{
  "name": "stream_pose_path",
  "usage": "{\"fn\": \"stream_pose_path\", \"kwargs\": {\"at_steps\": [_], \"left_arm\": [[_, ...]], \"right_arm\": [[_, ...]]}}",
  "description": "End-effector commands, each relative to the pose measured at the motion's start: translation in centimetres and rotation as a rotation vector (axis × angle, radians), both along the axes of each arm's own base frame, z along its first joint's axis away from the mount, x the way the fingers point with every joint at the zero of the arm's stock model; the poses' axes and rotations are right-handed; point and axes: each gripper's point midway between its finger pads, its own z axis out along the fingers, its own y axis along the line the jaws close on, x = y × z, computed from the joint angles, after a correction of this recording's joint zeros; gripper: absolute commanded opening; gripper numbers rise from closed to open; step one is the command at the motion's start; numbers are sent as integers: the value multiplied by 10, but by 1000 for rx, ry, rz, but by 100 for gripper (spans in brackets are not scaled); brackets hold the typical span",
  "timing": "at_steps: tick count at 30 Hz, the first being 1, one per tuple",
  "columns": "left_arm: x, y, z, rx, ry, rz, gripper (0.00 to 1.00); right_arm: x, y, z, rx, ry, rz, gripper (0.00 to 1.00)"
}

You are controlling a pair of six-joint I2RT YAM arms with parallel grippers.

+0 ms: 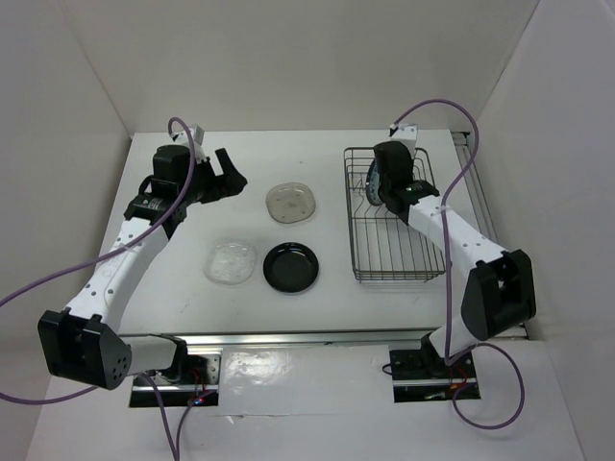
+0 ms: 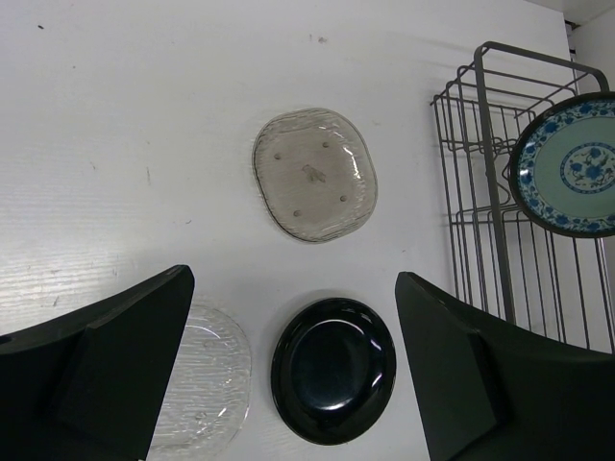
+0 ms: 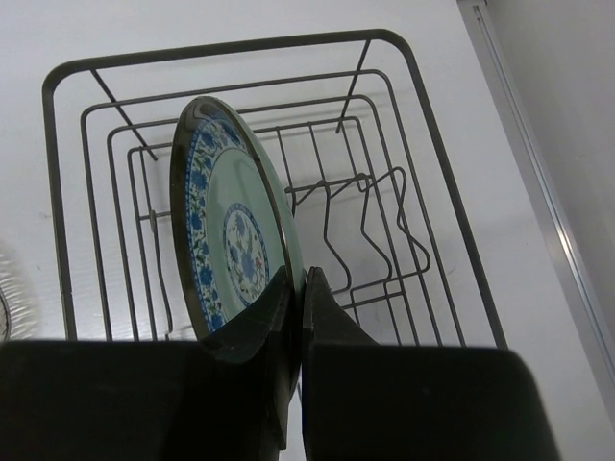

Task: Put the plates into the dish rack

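i see the teal plate [image 3: 235, 240] standing on edge over the dish rack [image 3: 240, 43], its rim pinched in my right gripper [image 3: 298, 280]. the beige plate [image 1: 291, 202], clear plate [image 1: 231, 262] and black plate [image 1: 291, 266] lie on the table [image 1: 317, 154] beside the rack. my left gripper [image 2: 293, 283] hangs spread wide near them.

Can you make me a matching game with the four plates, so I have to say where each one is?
Things:
1. teal-patterned plate
2. black plate
3. beige plate
4. clear plate

Places:
A. flat on the table, farthest left
B. flat, farthest back of the three on the table
C. upright at the dish rack, pinched in the right gripper
D. flat, between the clear plate and the rack

Pairs: 1-C, 2-D, 3-B, 4-A
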Motion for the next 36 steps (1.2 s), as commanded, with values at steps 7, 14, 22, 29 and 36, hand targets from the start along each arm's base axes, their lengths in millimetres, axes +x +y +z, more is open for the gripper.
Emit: {"fn": "stream_pose_path", "kwargs": {"at_steps": [7,14,22,29,36], "left_arm": [[8,-4,16,-16,-39,-11,100],[29,-17,-22,-41,46,-45,100],[80,-35,-69,-32,108,-112,98],[121,-53,-118,4,199,-189,91],[127,-71,-169,60,321,-200,58]], "right_arm": [[12,12,-14,0,-11,15,19],[23,25,-22,14,-9,49,41],[31,32,-4,-7,-27,40,84],[18,36,32,11,-75,28,100],[-11,56,75,73,-170,83,100]]}}
